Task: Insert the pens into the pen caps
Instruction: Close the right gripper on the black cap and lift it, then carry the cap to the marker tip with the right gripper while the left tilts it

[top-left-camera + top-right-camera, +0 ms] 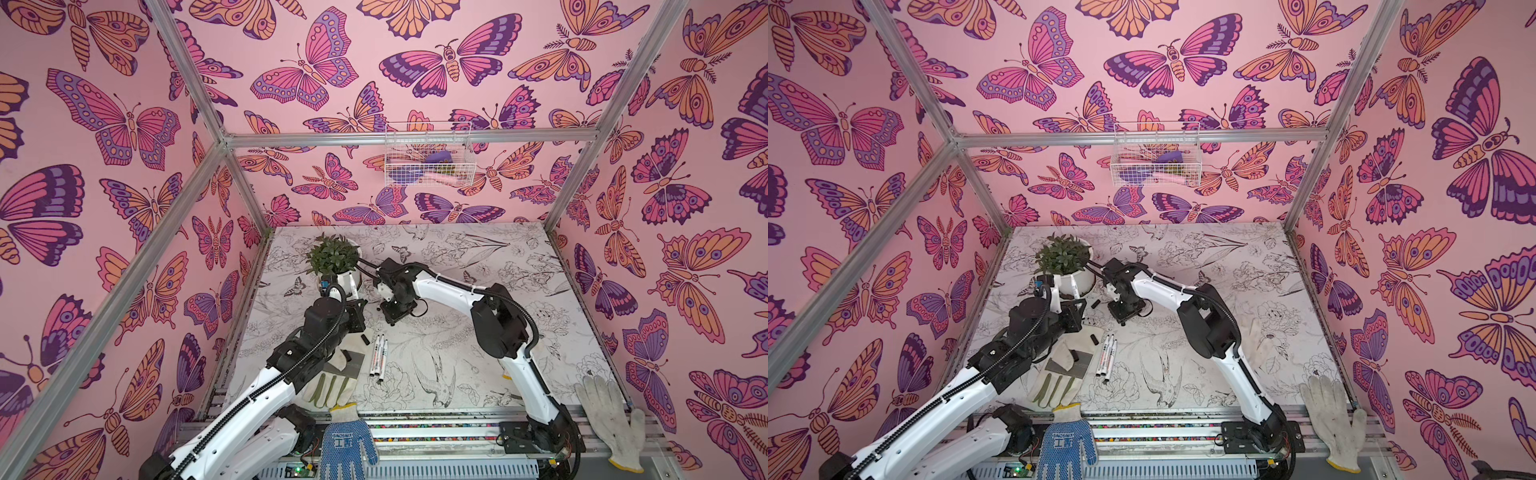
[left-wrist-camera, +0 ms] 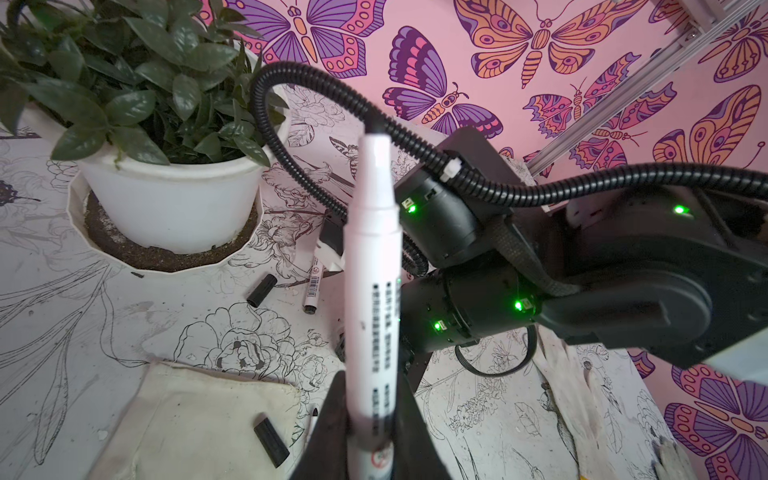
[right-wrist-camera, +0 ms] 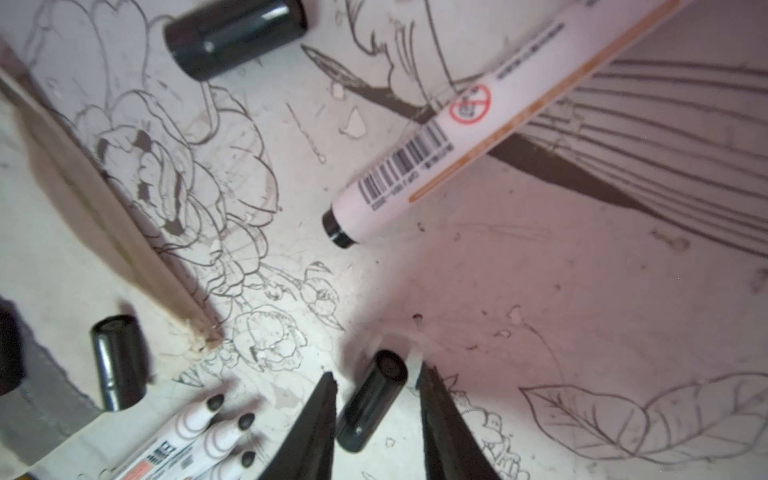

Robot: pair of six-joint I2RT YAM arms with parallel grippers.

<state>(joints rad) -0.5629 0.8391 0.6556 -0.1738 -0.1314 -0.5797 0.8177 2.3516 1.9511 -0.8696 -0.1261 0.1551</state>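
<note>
1. The left gripper (image 2: 370,415) is clamping the held pen (image 2: 374,257) by its lower barrel, jaws closed tight on it. This pen is standing nearly upright with its dark tip uppermost. In both top views it is showing just in front of the white plant pot (image 1: 347,284).
2. The right gripper (image 3: 378,374) is pointing down at the table (image 1: 478,257). Its jaws are standing partly apart, astride the nearest cap (image 3: 370,407). That cap is lying on the table between the two fingers (image 3: 316,432), and a sliver of gap is showing beside it, so nothing is being squeezed.
3. The lone pen (image 3: 457,124) is lying flat on the table, barcode up, near the pot and apart from the nearest cap.
4. The three pens (image 1: 378,355) are lying side by side, touching, with their dark tips bare, just beside the work glove (image 1: 328,386).
5. The loose cap (image 3: 237,37) is lying on the table near the lone pen. The cuff cap (image 3: 118,361) is resting on the work glove's pale cuff.
6. The blue dotted glove (image 1: 347,449) is hanging over the front rail. The white knit glove (image 1: 606,419) is lying at the table's front right corner.
</note>
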